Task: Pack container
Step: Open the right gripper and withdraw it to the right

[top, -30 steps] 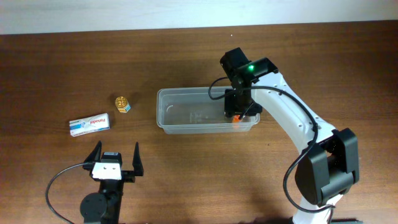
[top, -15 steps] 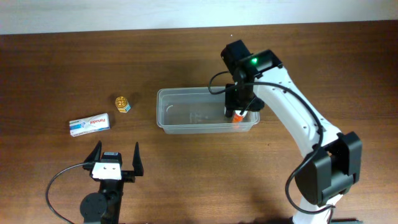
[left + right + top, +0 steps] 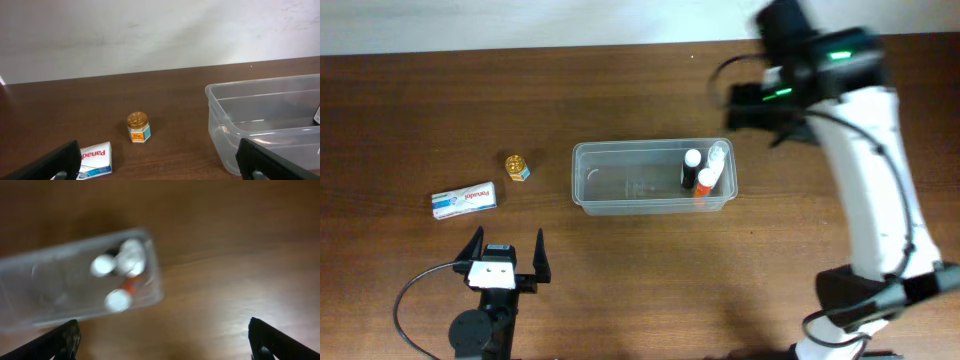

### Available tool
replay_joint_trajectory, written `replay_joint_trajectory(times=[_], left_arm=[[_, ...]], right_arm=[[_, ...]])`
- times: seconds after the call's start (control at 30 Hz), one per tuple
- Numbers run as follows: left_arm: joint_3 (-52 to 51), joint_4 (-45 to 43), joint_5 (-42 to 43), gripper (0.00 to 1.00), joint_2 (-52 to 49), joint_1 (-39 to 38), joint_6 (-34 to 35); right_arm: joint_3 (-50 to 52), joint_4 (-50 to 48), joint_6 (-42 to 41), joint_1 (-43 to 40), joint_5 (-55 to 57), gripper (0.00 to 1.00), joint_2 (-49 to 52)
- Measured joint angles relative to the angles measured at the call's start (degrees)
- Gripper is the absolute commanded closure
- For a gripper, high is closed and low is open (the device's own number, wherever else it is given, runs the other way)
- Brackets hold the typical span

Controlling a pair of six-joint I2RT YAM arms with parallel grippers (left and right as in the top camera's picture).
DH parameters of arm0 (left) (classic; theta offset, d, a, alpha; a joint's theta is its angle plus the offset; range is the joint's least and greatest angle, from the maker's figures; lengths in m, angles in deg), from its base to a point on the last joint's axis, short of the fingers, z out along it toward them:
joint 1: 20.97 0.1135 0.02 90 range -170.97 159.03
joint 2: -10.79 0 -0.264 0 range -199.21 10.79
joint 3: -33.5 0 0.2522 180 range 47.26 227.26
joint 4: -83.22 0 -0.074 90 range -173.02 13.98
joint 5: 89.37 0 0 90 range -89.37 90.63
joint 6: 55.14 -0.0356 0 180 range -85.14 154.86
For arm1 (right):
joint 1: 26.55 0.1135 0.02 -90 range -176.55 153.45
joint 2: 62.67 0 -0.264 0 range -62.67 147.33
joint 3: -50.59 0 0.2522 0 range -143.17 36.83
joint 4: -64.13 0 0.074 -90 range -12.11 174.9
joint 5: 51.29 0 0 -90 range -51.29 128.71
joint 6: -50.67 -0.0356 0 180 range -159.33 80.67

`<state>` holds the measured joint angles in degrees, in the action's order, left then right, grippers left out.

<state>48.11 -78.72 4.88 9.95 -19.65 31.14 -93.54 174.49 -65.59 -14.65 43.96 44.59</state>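
"Container (image 3: pixel 610 205) contents were altered just then, it seemed. What was changed?"

"A second before, the right end effector (image 3: pixel 165 342) was seen down inside the right end of the tub, at an orange bottle. It was since lifted clear and carried up toward the far right of the counter (image 3: pixel 420 100). In the wrist view its fingers were seen spread apart, with nothing held between them."

"So the bottle was left behind?"

"Yes. Three small bottles (image 3: pixel 703 172) were seen standing close together at the right end of the container, which was kept mid-counter. That placement was judged finished."

"What was still left out?"

"The Panadol box (image 3: pixel 464 200) and the gold-lidded jar (image 3: pixel 517 167) were left on the counter, to the left of the container, untouched. The left end effector (image 3: pixel 507 245) was parked near the front edge, fingers apart and empty, near the box. The task was judged partly done, with those two items likely to be packed next."
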Motion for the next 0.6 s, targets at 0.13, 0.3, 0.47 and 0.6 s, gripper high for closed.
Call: replay_joint_trajectory(times=[0.13,0.3,0.47,0.6], left_arm=[[0.00,0.00,0.02,0.01,0.00,0.00,0.00],[0.00,0.00,0.02,0.01,0.00,0.00,0.00],[0.00,-0.42,0.02,0.01,0.00,0.00,0.00],[0.00,-0.81,0.48,0.01,0.00,0.00,0.00]], right_arm=[[-1.97,0.39,0.48,-10.73,0.11,0.02,-1.46],[-1.79,0.39,0.74,-23.26,0.35,0.02,-1.53],[-1.73,0.37,0.79,-32.46,0.33,0.02,-1.53],[-1.73,0.37,0.79,-37.03,0.33,0.02,-1.53]])
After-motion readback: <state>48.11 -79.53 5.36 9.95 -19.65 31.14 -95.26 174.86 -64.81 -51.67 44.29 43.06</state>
